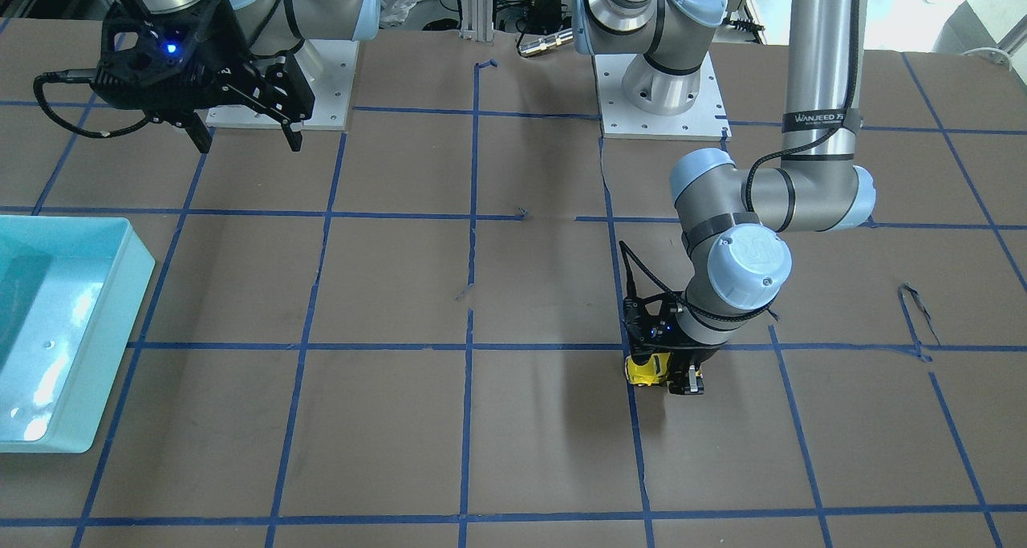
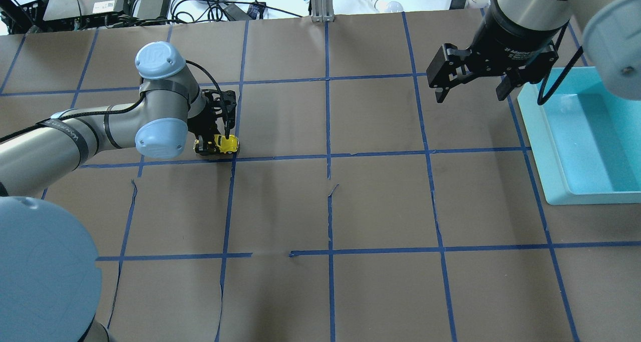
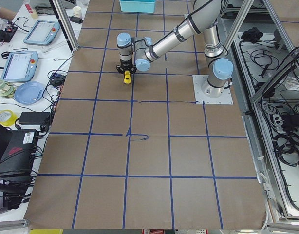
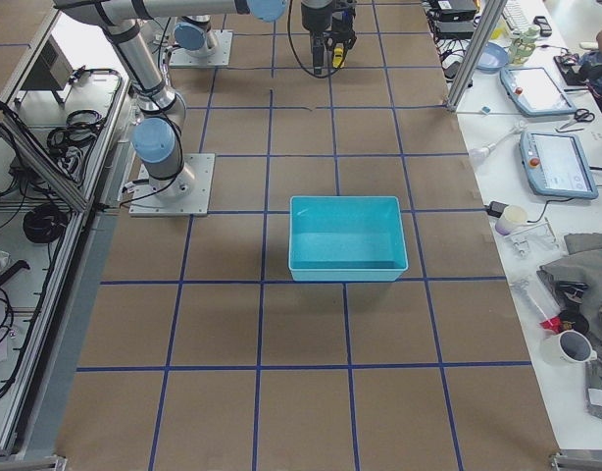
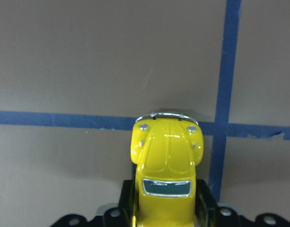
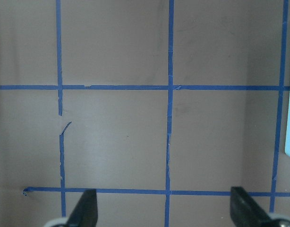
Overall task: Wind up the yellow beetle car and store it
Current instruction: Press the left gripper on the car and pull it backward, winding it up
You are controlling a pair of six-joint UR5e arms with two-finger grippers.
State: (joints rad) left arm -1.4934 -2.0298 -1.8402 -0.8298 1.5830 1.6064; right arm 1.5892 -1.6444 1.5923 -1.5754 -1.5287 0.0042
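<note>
The left gripper reached straight down to the table, and its fingers were clamped on the rear flanks of the car, one on either side. The car's nose pointed away from the wrist camera, its chrome bumper over a blue tape line just left of a crossing. In the overhead view the car sat by that crossing in the far left part of the table, just beside the left arm's blue-capped wrist joint. Whether its wheels touched the paper could not be told. The right gripper hung well above the table on the other side, with its fingers spread wide apart and nothing between them. A teal bin stood near it at the table's right edge, well apart from the car.
</note>
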